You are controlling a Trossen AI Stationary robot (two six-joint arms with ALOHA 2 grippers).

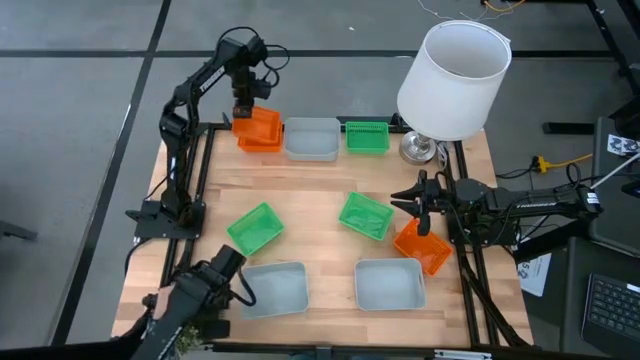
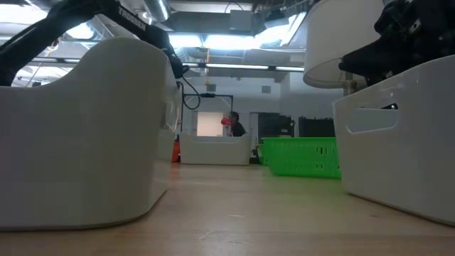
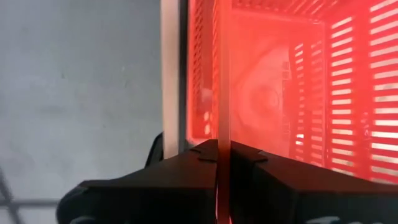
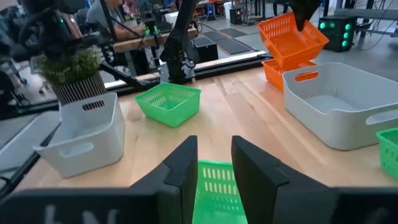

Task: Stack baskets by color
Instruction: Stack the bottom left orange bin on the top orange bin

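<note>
Grey floor surrounds a pale wooden counter (image 1: 320,185) carrying the baskets, with a big white lampshade (image 1: 452,80) standing at its far right corner.

At the far left corner, the left hand (image 1: 245,107) is pinched together on the wall of an orange basket (image 1: 262,122); its wrist view shows the thin orange rim (image 3: 222,93) clamped between the two dark fingers (image 3: 186,165). That basket sits tilted atop a second orange basket (image 1: 262,142) at the left end of the far row. Just beside them stands a grey-blue basket (image 1: 311,139), then a green basket (image 1: 367,136) next to the lamp's base.

The right hand (image 1: 408,199) reaches in from the right side with its fingers apart, holding nothing, hovering by the right edge of a green basket (image 1: 364,215) at mid-counter; the wrist view shows that basket (image 4: 214,183) directly beneath the gap between the fingers (image 4: 183,165). Just beside the hand, nearer the front, lies a third orange basket (image 1: 423,247), tilted and close to the green one's corner.

Another green basket (image 1: 254,228) lies tilted at mid-left. Along the front edge sit two grey-blue baskets, one left (image 1: 272,288), one right (image 1: 390,284). A small potted plant (image 4: 76,73) stands at the front left corner.
</note>
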